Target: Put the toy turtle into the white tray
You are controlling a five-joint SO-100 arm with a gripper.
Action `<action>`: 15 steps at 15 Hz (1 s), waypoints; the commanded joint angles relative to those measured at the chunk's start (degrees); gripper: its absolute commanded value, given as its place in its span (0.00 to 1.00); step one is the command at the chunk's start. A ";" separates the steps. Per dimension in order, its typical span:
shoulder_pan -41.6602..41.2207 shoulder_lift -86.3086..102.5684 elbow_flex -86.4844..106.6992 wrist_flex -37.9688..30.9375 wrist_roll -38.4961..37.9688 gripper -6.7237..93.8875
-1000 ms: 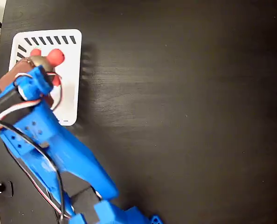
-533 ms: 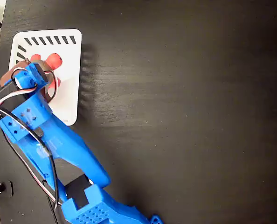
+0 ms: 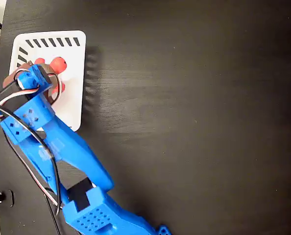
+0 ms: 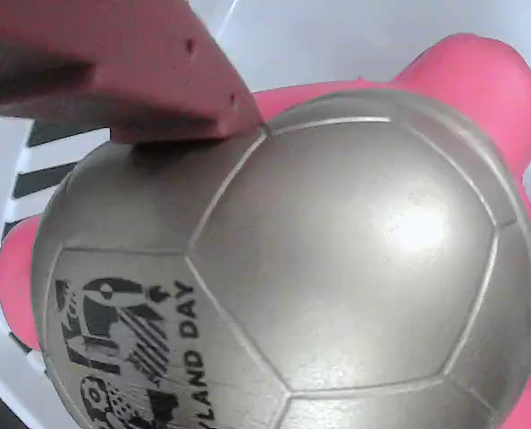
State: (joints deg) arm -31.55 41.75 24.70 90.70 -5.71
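The turtle (image 4: pixel 274 268) is filling the wrist view, its domed shell lying directly beneath the end effector (image 3: pixel 37 81), with one finger (image 4: pixel 122 71) touching the shell's upper left. In the fixed view its red head (image 3: pixel 58 63) is showing, pointing toward the tray's (image 3: pixel 73 93) slotted far wall, along with two red flippers and part of the shell; the blue arm (image 3: pixel 62 156) is covering the rest. The turtle is sitting over the tray's left half, well inside the rim. Whether it is resting on the floor cannot be told. The end effector appears to be gripping the shell, though its opening cannot be judged. The desk (image 3: pixel 194 117) is extending to the right.
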 commanded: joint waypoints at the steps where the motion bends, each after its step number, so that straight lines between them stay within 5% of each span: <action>1: -1.05 2.46 -2.46 0.18 -1.14 0.27; 3: -1.05 2.46 -2.29 0.35 -1.32 0.50; 5: -1.05 2.46 -2.02 0.44 -1.32 0.58; 9: -1.23 2.64 -1.58 1.67 -1.23 0.58; 13: -0.53 7.29 -0.26 2.20 -0.09 0.55; 15: 0.44 14.06 2.90 2.20 1.85 0.26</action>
State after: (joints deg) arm -31.38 43.77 26.46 91.76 -4.57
